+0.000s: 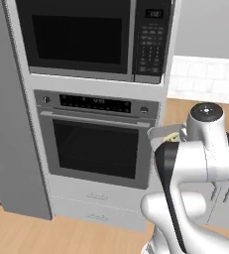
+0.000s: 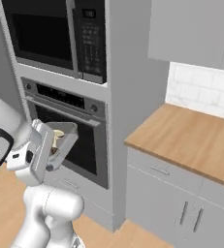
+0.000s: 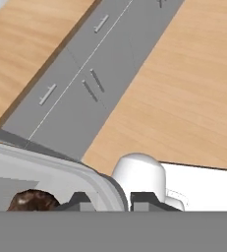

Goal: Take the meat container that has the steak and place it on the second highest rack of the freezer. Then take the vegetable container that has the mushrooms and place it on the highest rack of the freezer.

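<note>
My gripper (image 3: 110, 202) is shut on the rim of the grey vegetable container (image 3: 46, 172), and the rim runs between the two finger tips. A dark brown mushroom piece (image 3: 31, 202) lies inside it. From the right base view the vegetable container (image 2: 67, 131) hangs tilted in front of the oven at about chest height, with pale mushrooms (image 2: 58, 135) in it and the gripper (image 2: 49, 156) at its lower edge. In the left base view the container (image 1: 158, 133) peeks out behind my arm. A tall flat-grey panel (image 1: 12, 124) stands at the left; the freezer's racks, the steak and the meat container are out of view.
A wall oven (image 1: 96, 144) with a microwave (image 1: 81, 37) above it fills the column ahead, with two drawers (image 1: 96, 198) below. To the right are a wooden counter (image 2: 196, 135) over grey base cabinets (image 2: 171, 203) and a white tiled wall (image 2: 205, 87). Wooden floor lies below.
</note>
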### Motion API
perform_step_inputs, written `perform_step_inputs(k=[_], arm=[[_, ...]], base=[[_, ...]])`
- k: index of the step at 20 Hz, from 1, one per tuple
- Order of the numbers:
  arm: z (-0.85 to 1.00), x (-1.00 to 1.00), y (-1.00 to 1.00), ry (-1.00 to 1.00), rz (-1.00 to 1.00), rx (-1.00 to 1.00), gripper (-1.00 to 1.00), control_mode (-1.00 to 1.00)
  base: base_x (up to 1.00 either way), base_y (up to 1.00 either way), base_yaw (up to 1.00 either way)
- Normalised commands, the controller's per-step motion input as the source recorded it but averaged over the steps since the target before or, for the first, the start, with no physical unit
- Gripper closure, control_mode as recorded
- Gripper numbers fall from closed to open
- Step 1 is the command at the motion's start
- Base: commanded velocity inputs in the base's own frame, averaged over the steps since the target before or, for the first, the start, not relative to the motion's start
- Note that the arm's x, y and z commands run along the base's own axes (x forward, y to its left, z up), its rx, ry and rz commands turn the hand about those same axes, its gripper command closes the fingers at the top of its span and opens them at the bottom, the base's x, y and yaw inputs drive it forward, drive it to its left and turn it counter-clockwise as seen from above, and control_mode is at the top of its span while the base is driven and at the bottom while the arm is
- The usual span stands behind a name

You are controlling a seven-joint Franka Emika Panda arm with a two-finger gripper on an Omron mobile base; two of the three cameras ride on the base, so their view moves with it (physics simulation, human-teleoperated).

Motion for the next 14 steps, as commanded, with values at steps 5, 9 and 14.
perform_step_inputs(k=[5,9,14], arm=[[0.0,0.0,0.0,0.0,0.0,0.0,1.0,1.0],[0.0,0.0,0.0,0.0,0.0,0.0,1.0,1.0],[0.0,0.0,0.0,0.0,0.0,0.0,1.0,1.0]], base=[[0.0,0.8,0.32],[0.0,0.66,0.21],[0.0,0.81,0.01]])
